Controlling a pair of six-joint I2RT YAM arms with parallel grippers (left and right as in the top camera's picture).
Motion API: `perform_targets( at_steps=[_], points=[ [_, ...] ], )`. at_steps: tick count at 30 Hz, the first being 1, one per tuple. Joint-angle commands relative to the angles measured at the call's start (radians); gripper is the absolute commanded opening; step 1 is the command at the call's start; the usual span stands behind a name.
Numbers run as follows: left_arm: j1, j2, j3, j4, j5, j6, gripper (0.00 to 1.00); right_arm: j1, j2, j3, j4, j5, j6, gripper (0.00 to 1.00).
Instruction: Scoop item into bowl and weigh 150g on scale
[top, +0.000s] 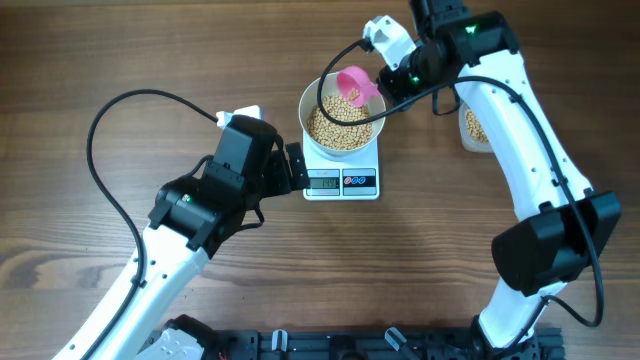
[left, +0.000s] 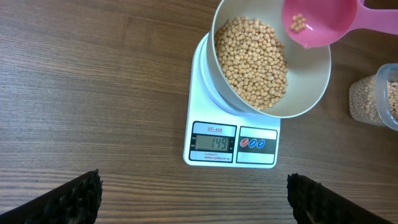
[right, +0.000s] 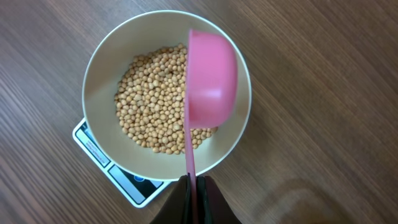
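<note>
A smooth round bowl (right: 102, 93) of beans (right: 152, 99) topped the square scale (left: 233, 155) on a grained wooden table (left: 93, 81). The right gripper (right: 196, 183) clenched a pink scoop (right: 211, 74) above, and the left gripper (left: 196, 186) gaped.

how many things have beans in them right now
3: the round white bowl on the small white square scale, the pink plastic scoop tilted over that bowl, and the clear plastic container beside the scale, partly out of view.
</note>
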Motion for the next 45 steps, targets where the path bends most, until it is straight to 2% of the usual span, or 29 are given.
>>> perform_targets(
  at_steps=[1, 7, 10, 13, 15, 18, 21, 23, 30, 34, 41, 43, 45],
  points=[
    [0.005, -0.007, 0.001, 0.002, -0.010, 0.008, 1.00, 0.003, -0.024, 0.020, 0.006, -0.050, 0.014, 0.04],
    [0.005, -0.007, 0.001, 0.002, -0.010, 0.008, 1.00, 0.003, -0.024, 0.020, 0.010, 0.015, 0.012, 0.04],
    [0.005, -0.007, 0.001, 0.002, -0.010, 0.008, 1.00, 0.008, -0.024, 0.020, 0.007, -0.037, 0.010, 0.04],
    [0.005, -0.007, 0.001, 0.002, -0.010, 0.008, 1.00, 0.011, -0.024, 0.020, 0.024, 0.026, 0.019, 0.04],
    [0.005, -0.007, 0.001, 0.002, -0.010, 0.008, 1.00, 0.013, -0.024, 0.020, 0.023, -0.023, 0.014, 0.04],
    [0.005, -0.007, 0.001, 0.002, -0.010, 0.008, 1.00, 0.014, -0.024, 0.020, 0.039, 0.006, 0.014, 0.04],
    [0.005, -0.007, 0.001, 0.002, -0.010, 0.008, 1.00, 0.022, -0.024, 0.020, 0.019, -0.072, 0.005, 0.04],
    [0.005, -0.007, 0.001, 0.002, -0.010, 0.008, 1.00, 0.032, -0.024, 0.020, 0.011, -0.036, -0.034, 0.04],
    [0.005, -0.007, 0.001, 0.002, -0.010, 0.008, 1.00, 0.039, -0.023, 0.020, 0.030, 0.044, 0.004, 0.05],
    [0.005, -0.007, 0.001, 0.002, -0.010, 0.008, 1.00, 0.040, -0.023, 0.020, 0.014, -0.025, 0.013, 0.04],
    [0.005, -0.007, 0.001, 0.002, -0.010, 0.008, 1.00, 0.040, -0.023, 0.020, 0.042, -0.013, 0.014, 0.04],
    [0.005, -0.007, 0.001, 0.002, -0.010, 0.008, 1.00, 0.042, -0.023, 0.020, 0.014, -0.044, -0.027, 0.04],
    [0.005, -0.007, 0.001, 0.002, -0.010, 0.008, 1.00, 0.041, -0.023, 0.020, 0.019, 0.018, -0.034, 0.04]
  ],
)
